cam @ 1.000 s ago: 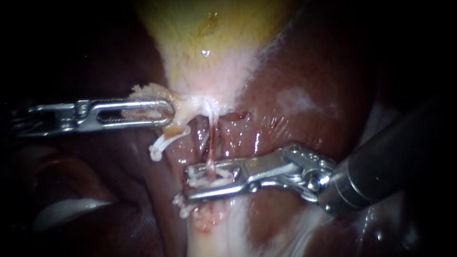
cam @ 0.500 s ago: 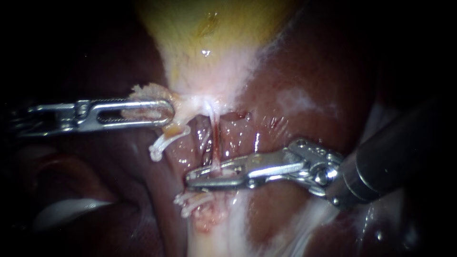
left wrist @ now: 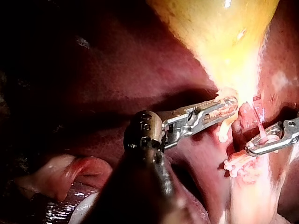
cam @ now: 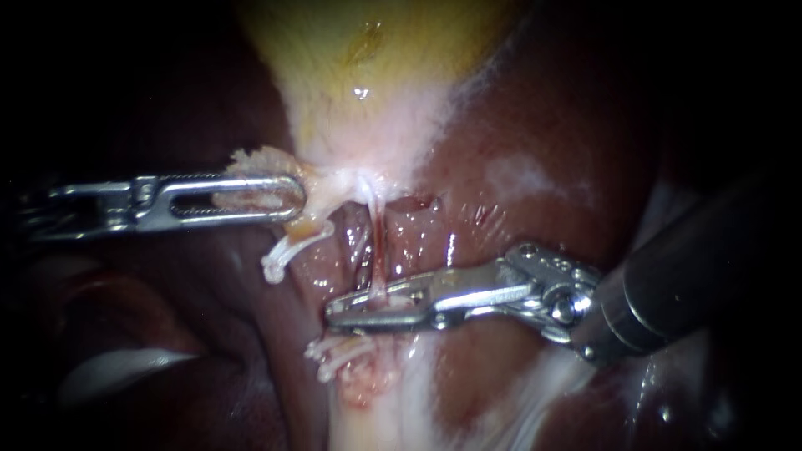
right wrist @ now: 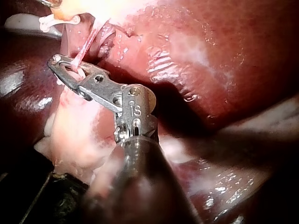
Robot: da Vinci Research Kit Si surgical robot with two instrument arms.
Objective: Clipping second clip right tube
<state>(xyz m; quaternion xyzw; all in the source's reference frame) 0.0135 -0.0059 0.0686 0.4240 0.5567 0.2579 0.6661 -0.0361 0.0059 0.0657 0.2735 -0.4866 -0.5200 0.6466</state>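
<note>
Right instrument (cam: pixel 338 313) comes in from the right and lies almost level across the field, its jaws squeezed together on the right tube (cam: pixel 378 250), a thin pink strand that runs taut from the neck of the gallbladder (cam: pixel 368 75) down into them. Some pale material shows between the jaws, but whether it is clip or tissue cannot be told. Just below them a white clip (cam: pixel 338 351) sits on pale tissue, apparently on the same tube. The left instrument (cam: pixel 296 199) has its jaws clamped on a tag of tissue at the gallbladder neck, drawing it sideways, with the dark liver (cam: pixel 535 125) behind. The main risk, as I judge it, is the strand itself: it is slender and under tension, so any pull or twist from the right instrument while it is closed could tear it. Releasing at an angle could drag or dislodge a fresh clip. So near the lower clip, little room may be left for a cut. If the left grip slips, the tube slackens and may shift in the jaws
</note>
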